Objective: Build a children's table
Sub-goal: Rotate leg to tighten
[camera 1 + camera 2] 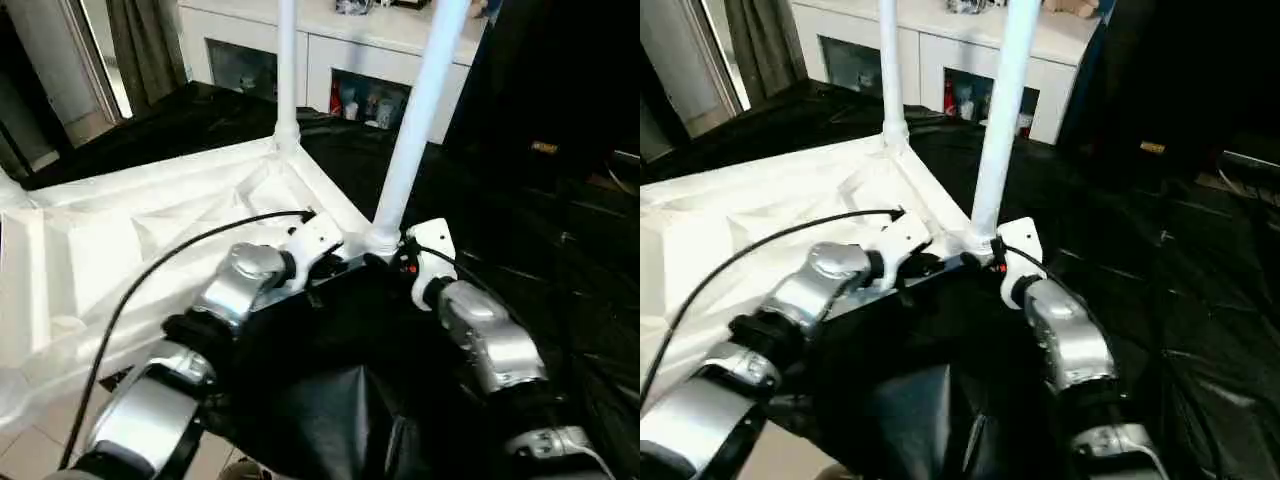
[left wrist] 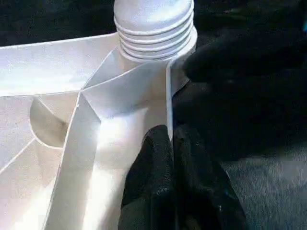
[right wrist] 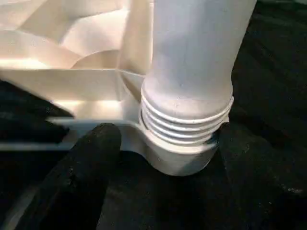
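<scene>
A: So, how far along is the assembly looking?

B: Partly done. The tabletop (image 1: 150,230) is lying upside down, ribbed underside up, on black sheeting (image 1: 520,220). Three legs are standing in corner sockets: the near leg (image 1: 415,130) at the corner just in front of the robot, the far leg (image 1: 286,70) at the next corner toward the white cabinet (image 1: 330,45), and a third leg at the left corner.

A: What are the fingers doing?

B: The left gripper (image 2: 172,158) is resting with its fingers pressed together on the tabletop's rim wall, just beside the near leg's threaded base; whether the wall is pinched between them is hard to tell. The right gripper (image 3: 158,143) is sitting at that same base with its fingers spread to either side of the collar, one finger (image 3: 86,167) lying just beside the socket, apparently clamping it.

A: Is that leg seated?

B: Several thread ridges are showing above the socket, so it is probably needing more turns.

A: And what is remaining?

B: Judging by three legs standing, the other corner is awaiting a leg, and then the table is needing to be turned upright.
</scene>
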Robot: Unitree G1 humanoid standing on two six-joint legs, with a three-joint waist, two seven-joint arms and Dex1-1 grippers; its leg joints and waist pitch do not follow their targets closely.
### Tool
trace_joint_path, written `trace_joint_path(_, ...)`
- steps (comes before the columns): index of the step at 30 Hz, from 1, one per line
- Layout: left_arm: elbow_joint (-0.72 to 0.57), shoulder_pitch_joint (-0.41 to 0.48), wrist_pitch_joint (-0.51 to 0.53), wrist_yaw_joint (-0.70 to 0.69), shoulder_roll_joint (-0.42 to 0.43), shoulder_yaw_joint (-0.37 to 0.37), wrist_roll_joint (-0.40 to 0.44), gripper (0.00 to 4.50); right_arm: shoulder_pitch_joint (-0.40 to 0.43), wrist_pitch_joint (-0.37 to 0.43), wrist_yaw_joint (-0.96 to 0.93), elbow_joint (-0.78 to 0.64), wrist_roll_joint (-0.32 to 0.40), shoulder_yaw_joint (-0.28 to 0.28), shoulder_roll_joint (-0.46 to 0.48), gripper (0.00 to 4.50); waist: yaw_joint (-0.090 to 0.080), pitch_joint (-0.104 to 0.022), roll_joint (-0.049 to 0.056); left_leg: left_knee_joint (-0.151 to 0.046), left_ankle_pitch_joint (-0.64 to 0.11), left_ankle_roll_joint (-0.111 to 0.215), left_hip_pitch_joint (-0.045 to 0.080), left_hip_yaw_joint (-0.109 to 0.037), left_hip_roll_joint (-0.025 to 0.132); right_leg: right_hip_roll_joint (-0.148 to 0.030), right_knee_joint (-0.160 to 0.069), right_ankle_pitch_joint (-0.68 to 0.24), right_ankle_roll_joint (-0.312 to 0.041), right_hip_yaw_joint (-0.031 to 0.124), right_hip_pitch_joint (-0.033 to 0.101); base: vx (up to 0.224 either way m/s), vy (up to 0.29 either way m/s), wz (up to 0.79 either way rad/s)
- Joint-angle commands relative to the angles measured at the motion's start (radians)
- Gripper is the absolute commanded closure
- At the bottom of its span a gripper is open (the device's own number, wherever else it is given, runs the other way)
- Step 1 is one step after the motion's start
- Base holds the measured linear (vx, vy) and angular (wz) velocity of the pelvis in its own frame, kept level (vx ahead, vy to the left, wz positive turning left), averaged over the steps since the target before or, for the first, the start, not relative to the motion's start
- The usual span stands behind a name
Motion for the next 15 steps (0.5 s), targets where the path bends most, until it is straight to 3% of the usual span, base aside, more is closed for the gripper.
trace_joint_path(1, -0.070, 0.030, -0.059, -0.103, 0.000, -0.019, -0.045, 4.50, 0.002, -0.017, 0.108, -0.071, 0.027, 0.017, -0.043, 1.00, 0.003, -0.077, -0.003, -0.066, -0.162, 0.042, 0.008, -0.021, 0.051, -0.095, -0.069, -0.140, -0.166, 0.063, 0.060, 0.000, 0.000, 0.00)
trace_joint_path(5, -0.134, 0.064, -0.093, -0.206, 0.034, -0.038, -0.068, 4.50, 0.014, -0.020, 0.206, -0.106, 0.043, 0.024, -0.110, 1.00, 0.007, -0.074, -0.004, -0.064, -0.162, 0.058, 0.010, -0.018, 0.052, -0.096, -0.068, -0.147, -0.181, 0.064, 0.058, 0.000, 0.000, 0.00)
trace_joint_path(10, -0.214, 0.107, -0.083, -0.331, 0.084, -0.043, -0.102, 4.50, 0.045, -0.016, 0.339, -0.163, 0.059, 0.045, -0.196, 1.00, 0.017, -0.066, -0.001, -0.070, -0.225, 0.042, 0.018, -0.019, 0.058, -0.100, -0.082, -0.275, -0.158, 0.066, 0.050, 0.000, 0.000, 0.00)
trace_joint_path(14, -0.280, 0.138, -0.064, -0.391, 0.115, -0.034, -0.135, 4.50, 0.075, -0.015, 0.426, -0.203, 0.066, 0.070, -0.247, 1.00, 0.018, -0.065, -0.001, -0.071, -0.253, 0.037, 0.018, -0.019, 0.057, -0.099, -0.088, -0.321, -0.146, 0.066, 0.048, 0.000, 0.000, 0.00)
trace_joint_path(15, -0.282, 0.139, -0.064, -0.391, 0.116, -0.034, -0.135, 4.50, 0.077, -0.015, 0.429, -0.205, 0.066, 0.072, -0.249, 1.00, 0.018, -0.065, -0.003, -0.073, -0.242, 0.037, 0.013, -0.021, 0.056, -0.099, -0.086, -0.326, -0.142, 0.065, 0.052, 0.000, 0.000, 0.00)
